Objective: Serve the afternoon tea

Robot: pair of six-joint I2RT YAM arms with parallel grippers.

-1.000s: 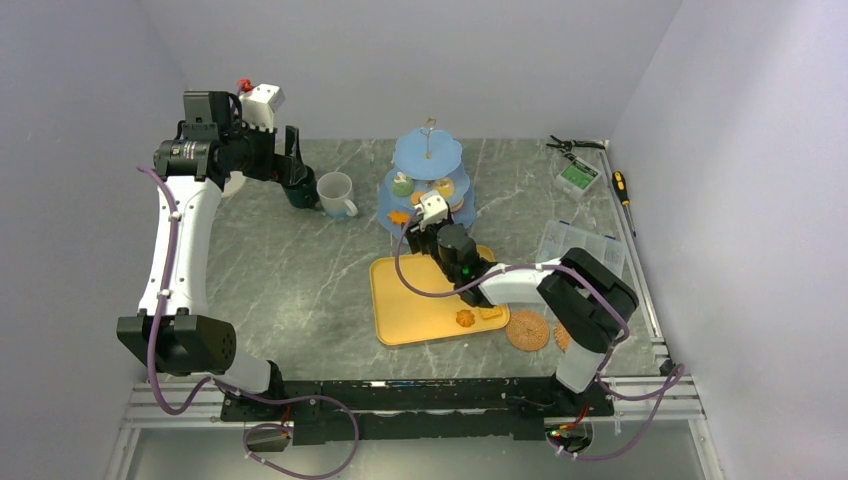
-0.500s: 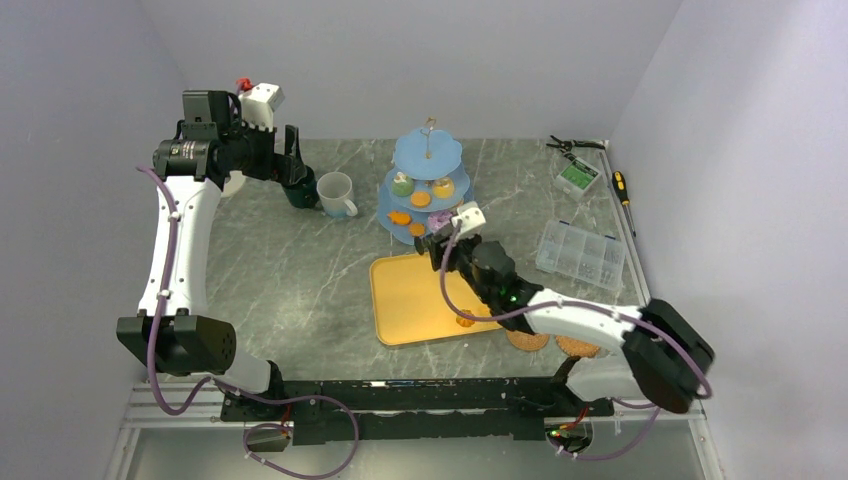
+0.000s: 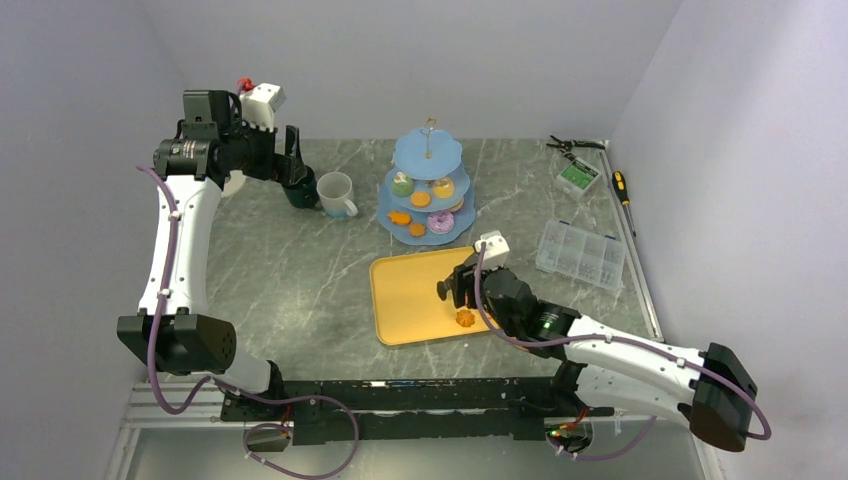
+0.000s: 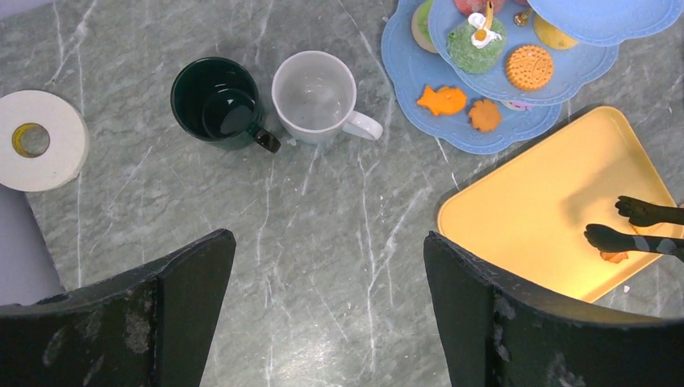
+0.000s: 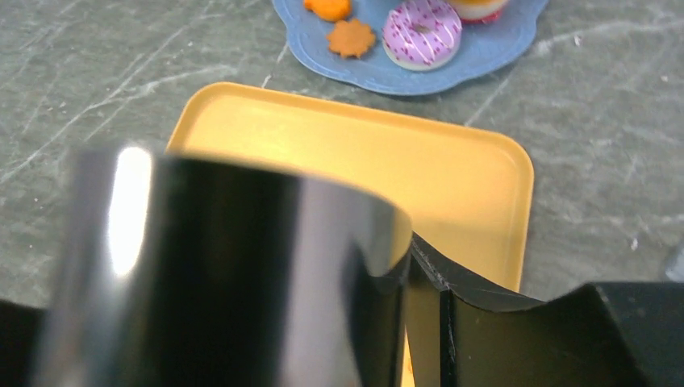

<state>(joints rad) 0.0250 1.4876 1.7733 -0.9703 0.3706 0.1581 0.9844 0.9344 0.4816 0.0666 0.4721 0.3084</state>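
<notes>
The light-blue three-tier stand [image 3: 428, 153] holds cupcakes, orange biscuits and a purple doughnut [image 3: 440, 222] on its lowest tier; the doughnut also shows in the right wrist view [image 5: 422, 32]. Two biscuits lie on the yellow tray [image 3: 410, 300]. My right gripper [image 3: 470, 285] is shut on the black tongs [image 3: 446, 290], whose tips [image 4: 637, 226] hang open just above those biscuits [image 4: 615, 256]. My left gripper [image 4: 327, 242] is open and empty, high at the back left. The dark green mug [image 4: 216, 103] and white mug [image 4: 314, 90] stand side by side left of the stand [image 4: 484, 105].
A white tape roll [image 4: 36, 139] lies at the far left. A clear parts box [image 3: 581, 254], a green box [image 3: 577, 177], pliers [image 3: 575, 145] and a screwdriver [image 3: 621, 186] lie at the right. The tongs' shiny handle [image 5: 226, 266] fills the right wrist view's lower left.
My right arm has drawn back from the stand to above the tray's near right part. The purple doughnut now lies on the lowest tier. The left arm has not moved.
</notes>
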